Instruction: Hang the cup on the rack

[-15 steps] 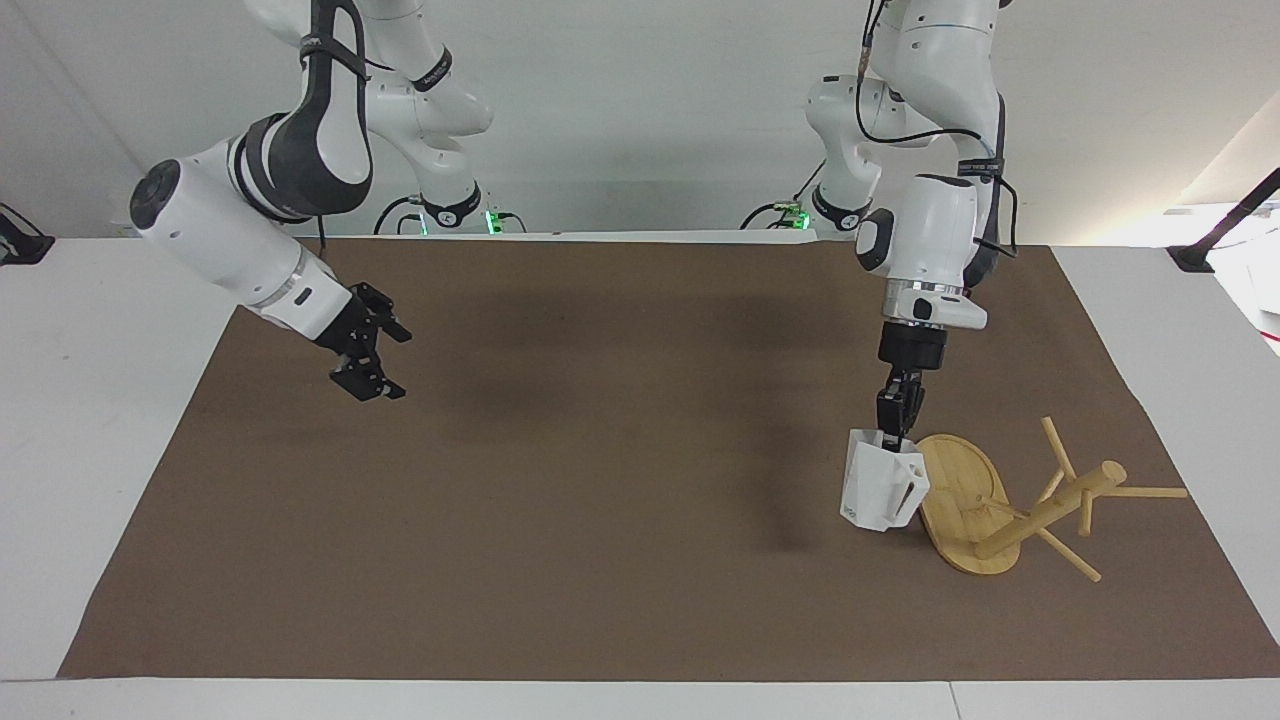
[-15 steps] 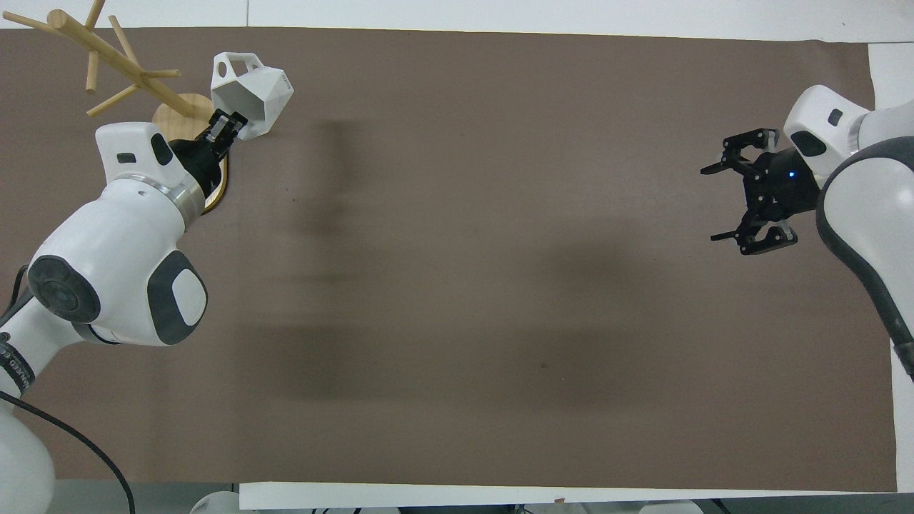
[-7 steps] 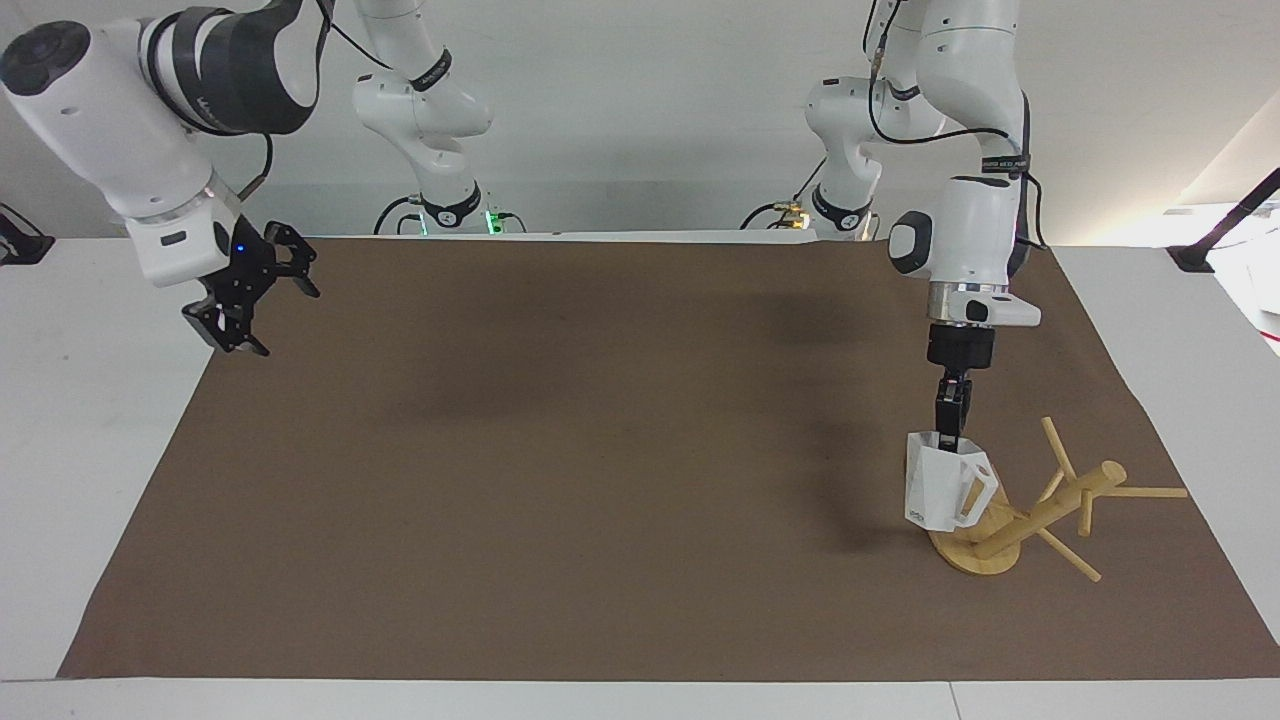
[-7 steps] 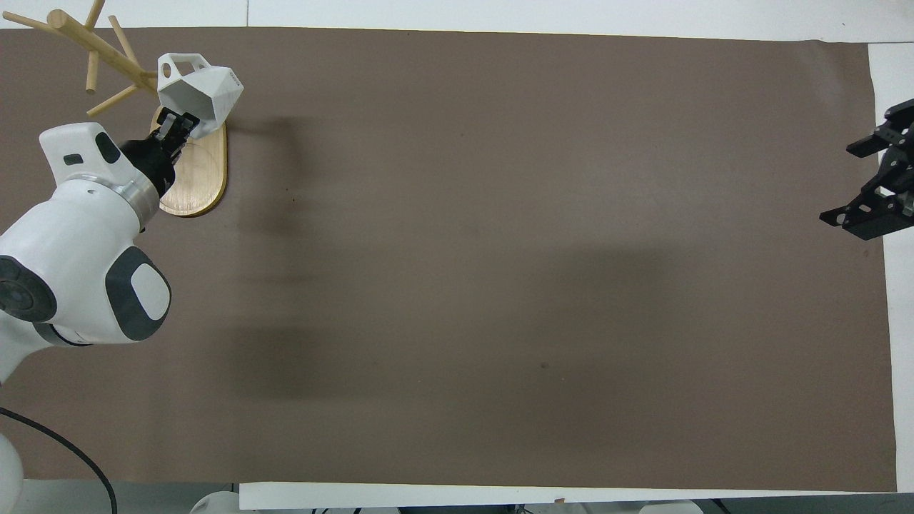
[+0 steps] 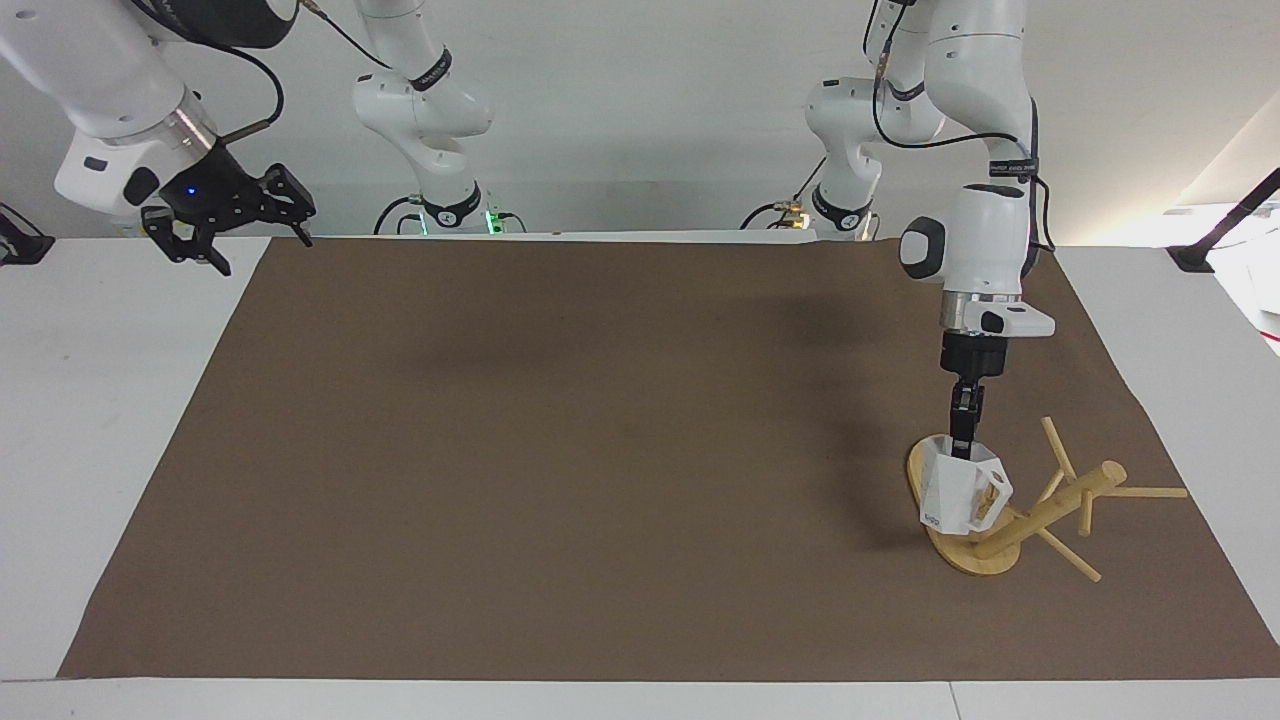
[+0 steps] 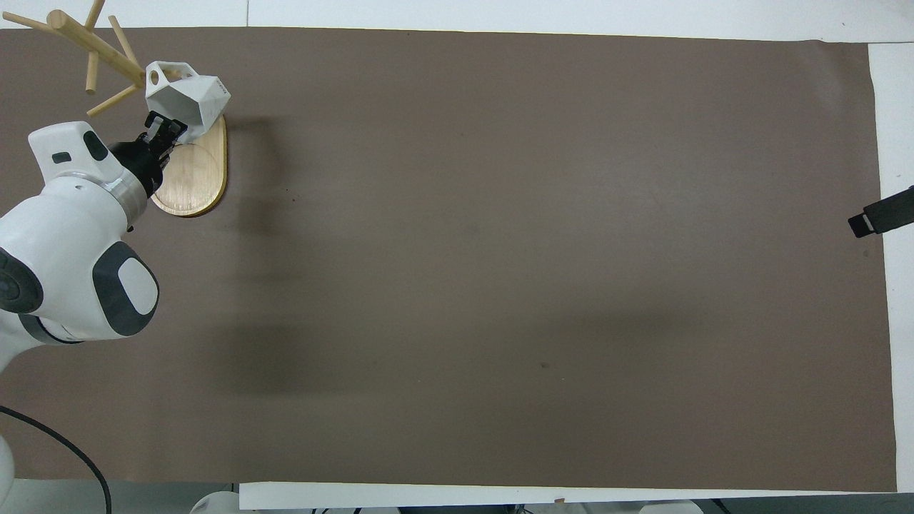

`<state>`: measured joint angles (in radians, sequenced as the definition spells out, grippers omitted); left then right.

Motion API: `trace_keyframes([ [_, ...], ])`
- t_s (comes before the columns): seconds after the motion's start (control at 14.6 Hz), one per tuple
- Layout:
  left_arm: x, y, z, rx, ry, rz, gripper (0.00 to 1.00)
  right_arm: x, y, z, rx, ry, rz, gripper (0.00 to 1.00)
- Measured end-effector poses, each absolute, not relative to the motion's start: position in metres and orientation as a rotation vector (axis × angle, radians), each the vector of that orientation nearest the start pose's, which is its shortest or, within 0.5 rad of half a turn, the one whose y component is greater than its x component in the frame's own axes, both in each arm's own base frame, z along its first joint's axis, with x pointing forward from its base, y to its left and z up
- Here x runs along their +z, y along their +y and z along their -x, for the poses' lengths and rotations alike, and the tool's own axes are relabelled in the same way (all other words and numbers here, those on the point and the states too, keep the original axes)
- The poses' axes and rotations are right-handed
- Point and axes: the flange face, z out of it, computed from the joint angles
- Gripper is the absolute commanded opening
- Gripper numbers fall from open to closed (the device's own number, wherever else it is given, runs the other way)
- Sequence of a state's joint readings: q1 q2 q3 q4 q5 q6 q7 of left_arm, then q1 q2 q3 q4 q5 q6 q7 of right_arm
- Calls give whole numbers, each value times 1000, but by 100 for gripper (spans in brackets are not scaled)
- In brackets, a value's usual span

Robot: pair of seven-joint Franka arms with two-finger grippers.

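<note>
The white faceted cup [image 5: 958,492] hangs from my left gripper [image 5: 964,448], which is shut on its rim from above. The cup is low over the oval base [image 5: 925,462] of the bamboo rack [image 5: 1060,500], with its squared handle turned toward the rack's post. Bamboo shows through the handle opening; I cannot tell whether a peg is in it. The post slants away from the base toward the left arm's end of the table. The overhead view shows the cup [image 6: 193,96], the left gripper [image 6: 163,128] and the rack [image 6: 93,46]. My right gripper [image 5: 255,240] is open, empty and raised.
A brown mat [image 5: 600,450] covers the white table [image 5: 100,400]. The rack stands on the mat near its edge at the left arm's end. The right gripper is over the mat's edge at the right arm's end; only a dark tip of it [image 6: 882,214] shows in the overhead view.
The left gripper carried the cup toward the left arm's end, from beside the rack's base to over it, handle against the post. The right arm rose and drew back to its own end.
</note>
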<state>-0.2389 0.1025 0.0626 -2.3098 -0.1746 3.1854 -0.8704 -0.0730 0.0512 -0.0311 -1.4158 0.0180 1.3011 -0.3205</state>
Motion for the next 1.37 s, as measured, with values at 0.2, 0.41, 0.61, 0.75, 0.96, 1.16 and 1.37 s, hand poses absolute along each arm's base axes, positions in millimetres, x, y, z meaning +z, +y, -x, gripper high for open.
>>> trace_keyframes([
  [0.2, 395, -72, -570, -1083, -1363, 3070, 100, 651, -35, -534, 265, -112, 3102, 100],
  [0.41, 401, -58, -575, -905, -1281, 3094, 100, 651, -26, -527, 285, -77, 3117, 100],
  [0.61, 431, -39, -569, -714, -1203, 3125, 100, 646, -31, -525, 308, -60, 3114, 100],
  [0.75, 467, -28, -565, -586, -1099, 3154, 100, 641, -33, -525, 325, -55, 3111, 100],
  [0.96, 527, -23, -566, -440, -859, 3102, 100, 639, -33, -525, 334, -54, 3109, 100],
  [1.16, 568, -29, -559, -198, -615, 3089, 100, 638, -30, -525, 336, -65, 3109, 100],
  [1.37, 582, -27, -548, -4, -371, 3099, 100, 638, -28, -525, 337, -69, 3110, 100],
])
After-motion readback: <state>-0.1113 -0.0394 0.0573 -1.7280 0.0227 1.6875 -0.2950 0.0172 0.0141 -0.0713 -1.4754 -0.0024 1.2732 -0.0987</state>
